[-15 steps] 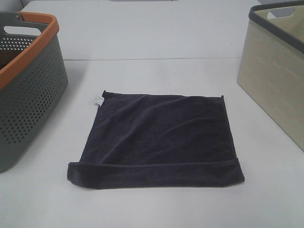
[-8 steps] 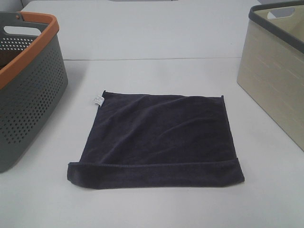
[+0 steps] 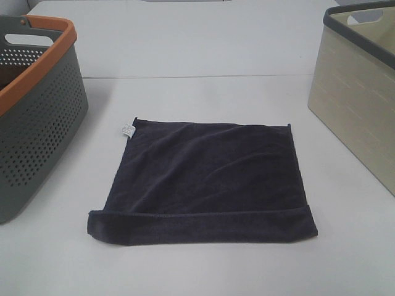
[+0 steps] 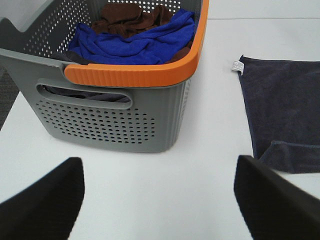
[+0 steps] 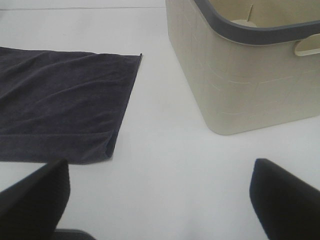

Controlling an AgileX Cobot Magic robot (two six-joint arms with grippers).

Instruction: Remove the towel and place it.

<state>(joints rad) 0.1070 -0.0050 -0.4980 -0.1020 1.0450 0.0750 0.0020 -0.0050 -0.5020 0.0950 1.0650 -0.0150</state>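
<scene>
The dark navy towel (image 3: 207, 182) lies flat on the white table between the two baskets, its near edge folded over and a small white tag (image 3: 128, 130) at its far left corner. The left wrist view shows part of the towel (image 4: 282, 117), the right wrist view another part (image 5: 60, 102). My left gripper (image 4: 160, 210) hovers open over bare table in front of the grey basket, nothing between its fingers. Near the beige basket, my right gripper (image 5: 160, 200) is likewise open and empty. Neither arm appears in the exterior view.
A grey perforated basket with an orange rim (image 3: 37, 98) stands at the left, holding blue cloth (image 4: 135, 42) and brown cloth (image 4: 127, 15). A beige basket with a dark grey rim (image 3: 358, 92) stands at the right. White table surrounds the towel.
</scene>
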